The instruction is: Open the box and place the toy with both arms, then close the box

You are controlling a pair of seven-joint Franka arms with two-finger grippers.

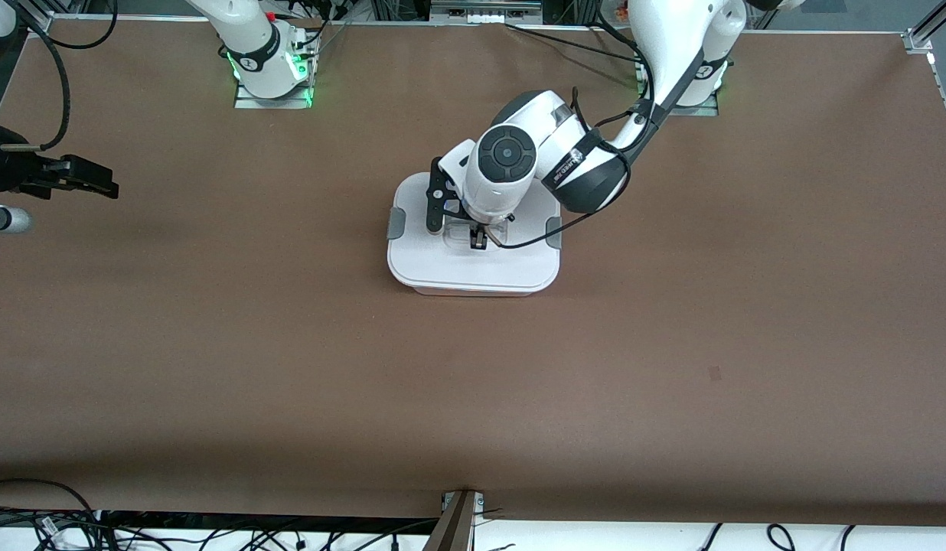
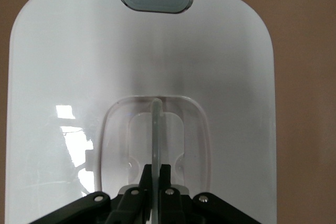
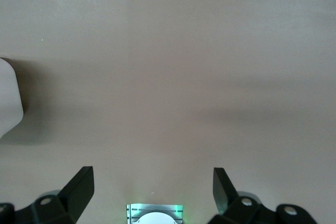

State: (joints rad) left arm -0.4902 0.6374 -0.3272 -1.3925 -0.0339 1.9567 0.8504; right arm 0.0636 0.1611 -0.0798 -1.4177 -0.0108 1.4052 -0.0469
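The box [image 1: 473,264] stands mid-table with its flat white lid [image 2: 226,66] on it and a grey clip [image 1: 396,223] at each end. My left gripper [image 1: 479,239] reaches down onto the lid's middle. In the left wrist view the left gripper [image 2: 156,174] is shut on the thin clear handle [image 2: 156,129], which stands upright in its recess. My right gripper [image 1: 98,182] hangs open over the table near the right arm's end, with nothing between its fingers [image 3: 79,187]. The toy is out of view.
Brown tabletop [image 1: 672,367] stretches all round the box. The right arm's base [image 1: 270,73] and the left arm's base [image 1: 702,84] stand along the edge farthest from the front camera. Cables [image 1: 44,520] lie off the nearest edge.
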